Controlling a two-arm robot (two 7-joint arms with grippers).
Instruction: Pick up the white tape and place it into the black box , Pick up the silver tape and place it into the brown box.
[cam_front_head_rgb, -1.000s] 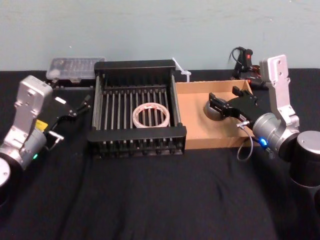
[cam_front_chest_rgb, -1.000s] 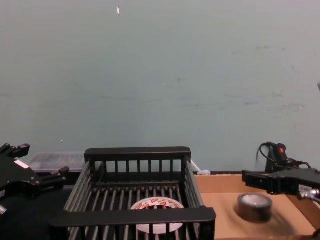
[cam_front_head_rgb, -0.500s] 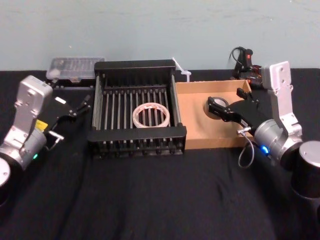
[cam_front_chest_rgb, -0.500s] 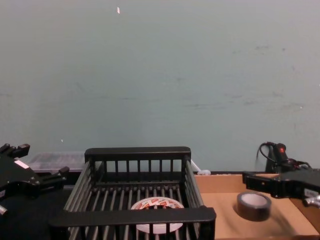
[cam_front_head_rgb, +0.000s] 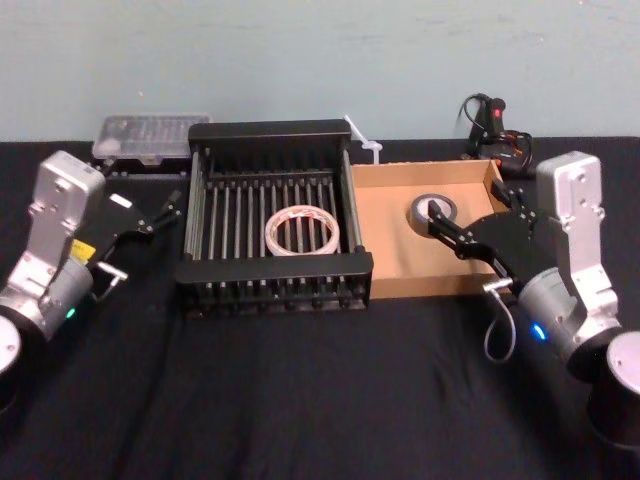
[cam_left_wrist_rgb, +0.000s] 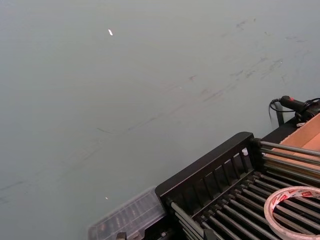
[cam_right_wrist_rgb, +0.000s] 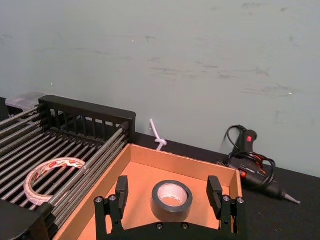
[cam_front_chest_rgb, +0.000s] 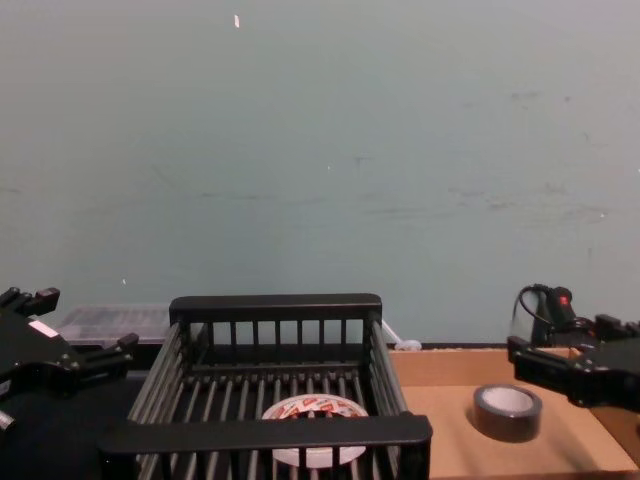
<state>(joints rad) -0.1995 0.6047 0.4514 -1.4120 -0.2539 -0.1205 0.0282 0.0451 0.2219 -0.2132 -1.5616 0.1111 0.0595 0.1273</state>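
- Silver tape (cam_front_head_rgb: 434, 211) lies flat on the floor of the brown box (cam_front_head_rgb: 391, 262), in the far part of it, about midway between the left and right walls, with its pale core facing up; in the chest view the roll (cam_front_chest_rgb: 507, 411) sits clear of the black fingers beside it.
- White tape (cam_front_head_rgb: 302, 230), with red printing on its face, lies flat on the bars of the black box (cam_front_head_rgb: 272, 270), toward the right side of the floor; the left wrist view catches its rim (cam_left_wrist_rgb: 293, 212) at the edge of the picture.
- Black box and brown box stand side by side on the black table (cam_front_head_rgb: 300, 400), their near walls touching or all but touching.
- Right gripper (cam_front_head_rgb: 447, 229) reaches over the right part of the brown box, just on the near side of the silver tape. In the right wrist view its two fingers (cam_right_wrist_rgb: 121, 190) stand spread wide, one to each side of the roll (cam_right_wrist_rgb: 172, 199), and touch nothing; the gripper (cam_right_wrist_rgb: 168, 192) holds nothing.
- Left gripper (cam_front_head_rgb: 166, 206) hangs over the table to the left of the black box, near that box's left rim, with its jaws apart and nothing between them; the chest view shows it (cam_front_chest_rgb: 118, 350) as well.
- Clear plastic case (cam_front_head_rgb: 150, 136) lies behind the left far corner of the black box.
- Glue gun (cam_right_wrist_rgb: 254, 165) with a black cable lies on the table behind the brown box's far right corner.
- White zip tie (cam_front_head_rgb: 362, 140) sticks up behind the seam between the two boxes.
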